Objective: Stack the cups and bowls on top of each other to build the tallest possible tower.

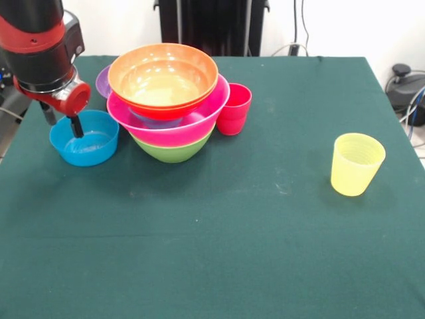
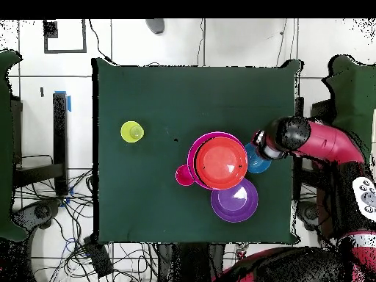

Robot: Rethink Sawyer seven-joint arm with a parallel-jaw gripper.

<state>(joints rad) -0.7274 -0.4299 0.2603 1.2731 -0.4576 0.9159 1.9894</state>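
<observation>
The tower (image 1: 171, 113) stands at the back left: a green bowl (image 1: 174, 151) at the bottom, the big pink bowl (image 1: 166, 131) in it, and a wide orange bowl (image 1: 163, 76) on top; what lies between is mostly hidden. It also shows in the overhead view (image 2: 220, 163). A purple bowl (image 1: 101, 81) sits behind it. The red cup (image 1: 234, 108) stands upright against its right side. The yellow cup (image 1: 357, 163) stands alone at the right. My gripper (image 1: 64, 126) is open, with its fingers still higher than the blue bowl's rim. The bowl rests on the table.
The green table (image 1: 219, 239) ends close to the left of the blue bowl. A black device (image 1: 402, 80) and cables lie off the table's right edge. In the overhead view only the blue bowl (image 2: 257, 161) lies between the tower and my arm.
</observation>
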